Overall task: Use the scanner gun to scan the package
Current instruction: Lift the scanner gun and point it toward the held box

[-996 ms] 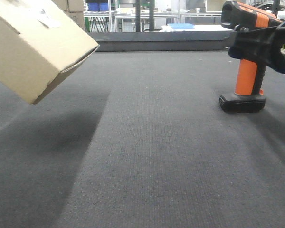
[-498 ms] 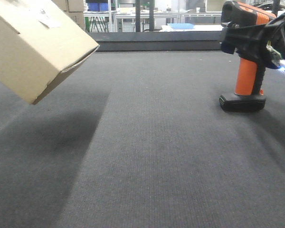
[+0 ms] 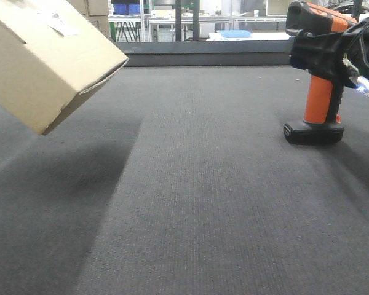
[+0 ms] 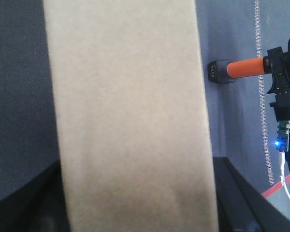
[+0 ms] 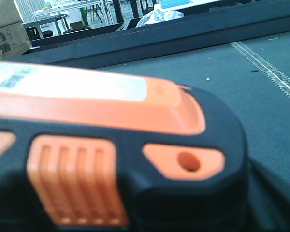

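**Package up, scanner gun not yet lifted: the scan is all to come.**

You have the package (image 3: 46,64) in the air at the left, tilted and clear of the tabletop (image 3: 203,184). In the wrist view the left claw (image 4: 135,208) shows dark fingers on either side of it and looks closed on its sides. The scanner gun (image 3: 320,98) stands upright on its base at the right, well apart from the package. Your right claw (image 3: 325,52) sits around its neck just under the head; I cannot tell if it is clamped tight.

- **Left to do, by my reading:** lift the gun and aim it at the white label (image 3: 58,23) on the package's upper face.
- **Writing:** that label is too small to read. The white sticker (image 5: 67,84) on the gun's head carries blurred grey print. A background carton (image 5: 7,36) has unreadable print.
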`<move>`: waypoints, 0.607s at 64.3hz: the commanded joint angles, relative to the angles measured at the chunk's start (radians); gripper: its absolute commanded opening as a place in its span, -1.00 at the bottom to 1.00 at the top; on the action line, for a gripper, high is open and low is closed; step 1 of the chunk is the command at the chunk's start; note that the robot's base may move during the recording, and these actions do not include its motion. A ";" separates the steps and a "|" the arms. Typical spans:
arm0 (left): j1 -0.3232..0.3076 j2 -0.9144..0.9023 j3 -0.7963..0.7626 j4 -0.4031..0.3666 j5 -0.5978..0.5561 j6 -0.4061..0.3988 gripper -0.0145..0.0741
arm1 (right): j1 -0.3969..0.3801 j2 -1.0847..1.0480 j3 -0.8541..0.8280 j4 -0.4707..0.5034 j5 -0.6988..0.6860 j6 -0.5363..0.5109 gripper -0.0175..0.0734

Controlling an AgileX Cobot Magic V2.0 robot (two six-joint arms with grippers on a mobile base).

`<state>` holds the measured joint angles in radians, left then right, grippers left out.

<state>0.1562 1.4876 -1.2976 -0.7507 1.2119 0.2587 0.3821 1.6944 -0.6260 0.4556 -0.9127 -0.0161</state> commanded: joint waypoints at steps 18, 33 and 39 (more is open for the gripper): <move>0.001 -0.016 -0.004 -0.030 0.007 0.006 -0.92 | -0.004 -0.002 -0.006 0.004 -0.031 -0.011 -0.98; 0.001 -0.016 -0.034 -0.020 0.009 0.020 -0.92 | -0.004 -0.072 -0.006 0.004 -0.021 -0.144 -0.96; 0.001 -0.016 -0.053 0.002 0.009 0.020 -0.92 | -0.004 -0.142 -0.018 0.004 0.030 -0.256 -0.96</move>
<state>0.1562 1.4876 -1.3230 -0.7410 1.2198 0.2691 0.3821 1.6264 -0.6269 0.4652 -0.8516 -0.1690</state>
